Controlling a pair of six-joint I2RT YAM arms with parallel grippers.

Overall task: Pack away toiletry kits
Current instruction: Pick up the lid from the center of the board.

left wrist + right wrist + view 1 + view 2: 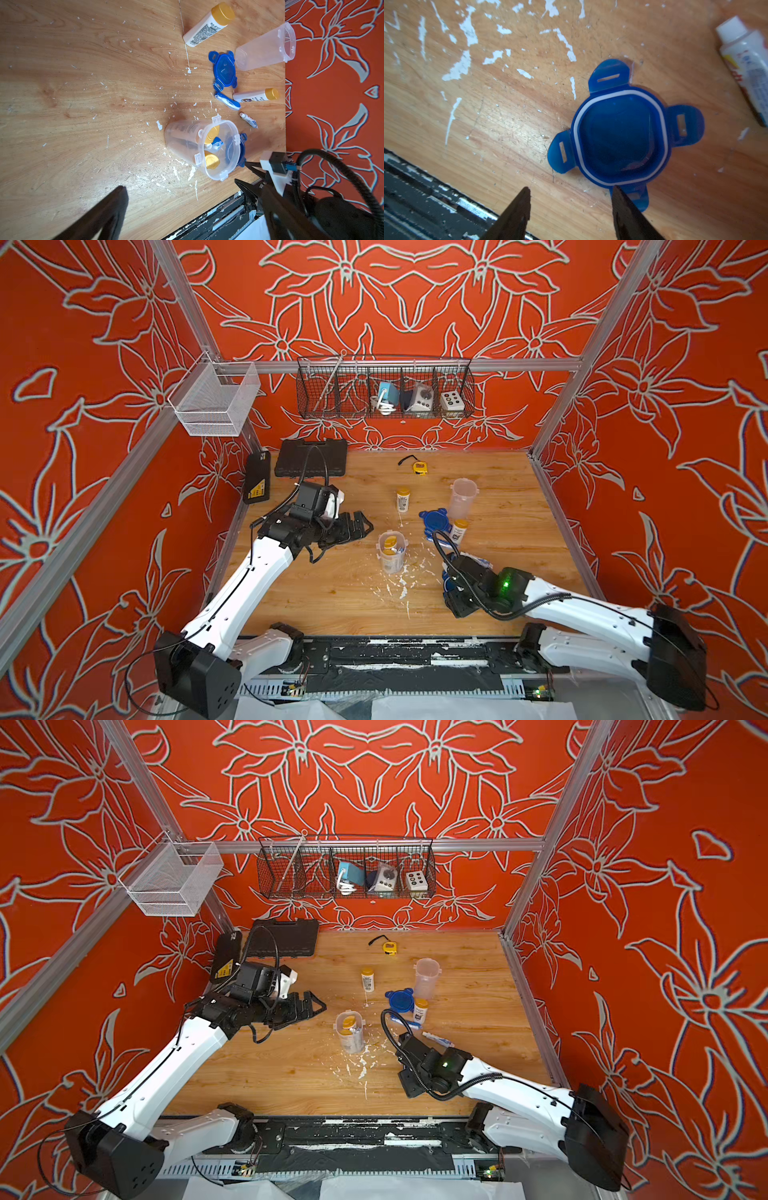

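A clear tub (391, 551) (187, 137) stands mid-table, lidless, with two yellow-capped bottles and a tube inside. An empty tub (462, 497) stands further back beside a blue lid (434, 522), a toothbrush (227, 101), a small tube (248, 120) and two bottles (403, 499) (458, 529). My left gripper (353, 526) (179, 185) hangs open, left of the filled tub. My right gripper (571, 188) is open just above a second blue lid (620, 137) lying seal-side up. One fingertip overlaps a clip tab; nothing sits between the fingers.
Two black tool cases (311, 458) (257, 477) sit at the back left and a yellow tape measure (419, 467) at the back. A wire basket (384, 387) and a white mesh basket (216, 400) hang on the frame. The black front rail (395, 649) borders the table.
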